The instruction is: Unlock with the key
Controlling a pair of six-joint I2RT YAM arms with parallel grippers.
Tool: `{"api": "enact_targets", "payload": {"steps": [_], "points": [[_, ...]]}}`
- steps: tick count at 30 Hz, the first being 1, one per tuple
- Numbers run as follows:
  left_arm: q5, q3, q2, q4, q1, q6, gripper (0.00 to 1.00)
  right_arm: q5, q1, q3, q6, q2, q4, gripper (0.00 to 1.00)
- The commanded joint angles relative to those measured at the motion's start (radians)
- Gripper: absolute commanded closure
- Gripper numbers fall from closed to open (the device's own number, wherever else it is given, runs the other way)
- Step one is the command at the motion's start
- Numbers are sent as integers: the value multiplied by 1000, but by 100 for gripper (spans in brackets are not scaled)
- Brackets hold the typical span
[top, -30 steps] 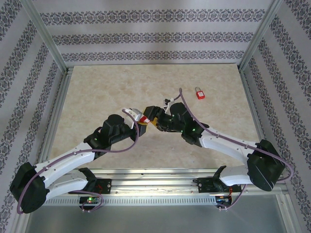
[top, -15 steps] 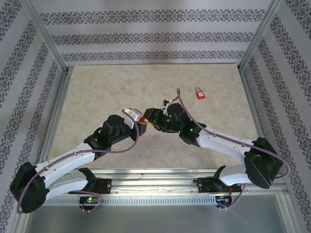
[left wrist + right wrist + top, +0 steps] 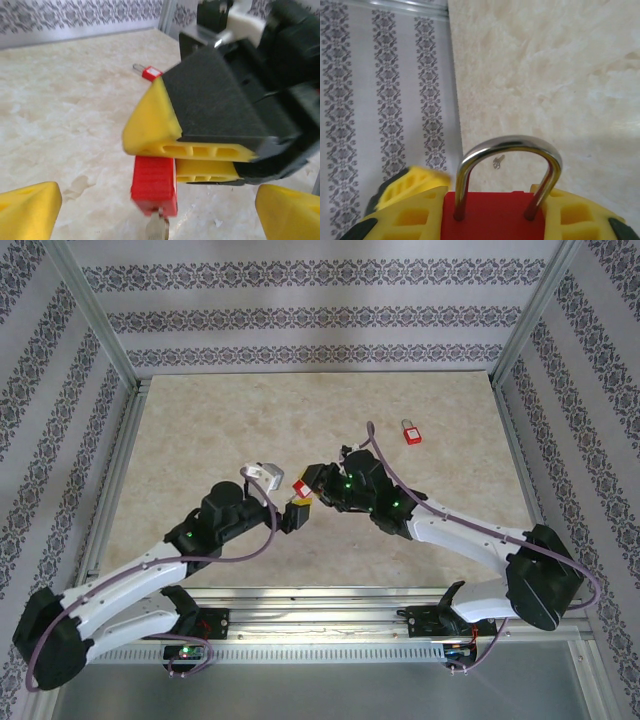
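My right gripper (image 3: 304,486) is shut on a red padlock (image 3: 298,486) and holds it above the table. In the right wrist view its yellow fingers (image 3: 402,220) clamp both sides of the red body (image 3: 490,217), and the steel shackle (image 3: 507,149) arches up, seated in both holes. Seen from the left wrist, the padlock (image 3: 154,182) hangs under the right gripper's pads, with a silver key (image 3: 158,231) sticking out of its underside. My left gripper (image 3: 160,212) is open, its fingertips (image 3: 30,210) wide apart on either side of the key, touching nothing.
A second red padlock (image 3: 410,432) lies on the marble table at the back right, also in the left wrist view (image 3: 150,73). A small metal key-shaped thing (image 3: 497,162) lies on the table beyond the shackle. Aluminium frame posts (image 3: 100,330) and patterned walls ring the table.
My left gripper has let go of the key and opened wide. The right gripper has closed on the padlock's body.
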Motion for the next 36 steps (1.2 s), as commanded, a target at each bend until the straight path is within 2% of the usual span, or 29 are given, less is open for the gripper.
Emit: {"api": "enact_targets", "payload": {"steps": [1, 3, 4, 6, 8, 13, 18, 28, 36], "points": [[-74, -30, -130, -76, -15, 5, 0, 42, -31, 73, -31, -49, -126, 81], [-87, -51, -213, -115, -15, 22, 2, 46, -50, 86, -30, -59, -166, 82], [-91, -57, -240, -132, -15, 29, 6, 46, -57, 90, -28, -61, -174, 82], [-71, -66, -271, -152, -15, 46, 23, 36, -68, 101, -26, -60, -187, 83], [-53, -57, -254, -157, -21, 67, 33, 29, -69, 114, -28, -53, -200, 83], [-101, 8, -112, -111, -89, 174, 36, 22, -72, 111, -15, -40, -186, 83], [-123, 37, 24, 8, -113, 233, 45, 13, -72, 109, -11, -35, -175, 84], [-104, 8, 99, 184, -113, 356, 55, -18, -67, 101, -15, -38, -161, 86], [-33, -8, 145, 224, -87, 421, 63, -34, -53, 90, -13, -44, -141, 87]]}}
